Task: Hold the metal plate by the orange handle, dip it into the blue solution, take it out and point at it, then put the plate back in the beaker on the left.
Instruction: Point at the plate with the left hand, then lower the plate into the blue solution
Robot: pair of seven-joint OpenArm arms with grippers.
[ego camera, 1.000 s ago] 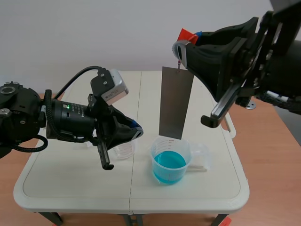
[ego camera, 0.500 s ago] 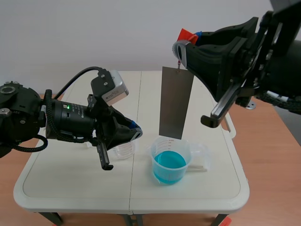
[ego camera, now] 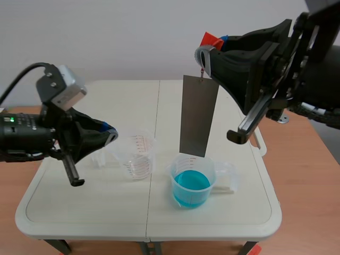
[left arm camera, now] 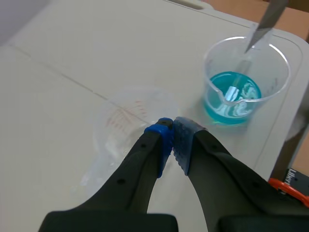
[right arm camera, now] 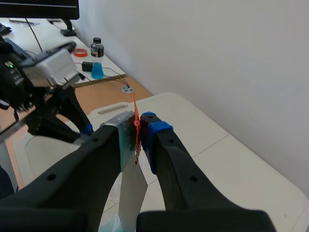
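- Scene view shows you the right gripper (ego camera: 208, 49) raised high over the white folding table (ego camera: 79, 212), its fingers pinching the orange handle (ego camera: 211, 39).
- The metal plate (ego camera: 198, 116) hangs straight down from that handle. Its lower edge sits just above the rim of the beaker of blue solution (ego camera: 192, 183), clear of the liquid.
- The left gripper (ego camera: 109, 137) hovers low on its own side with its fingers pressed together on nothing. It is near the empty beaker (ego camera: 139, 158), which stands just to the left of the blue one.
- In the left wrist view you see the blue pads (left arm camera: 162, 137) meeting, with the empty beaker (left arm camera: 133, 113) right ahead of them. The beaker of blue solution (left arm camera: 244, 89) is farther ahead, and the plate's lower tip (left arm camera: 263, 26) is over its rim.
- In the right wrist view the orange handle (right arm camera: 135, 116) is clamped between the right gripper's (right arm camera: 138, 124) pads, and the metal plate (right arm camera: 131, 191) drops away beneath them.
- For writing, you get red graduation lines and numerals on the empty beaker, too small to read. The white lettering on a dark post in the left wrist view is also illegible.
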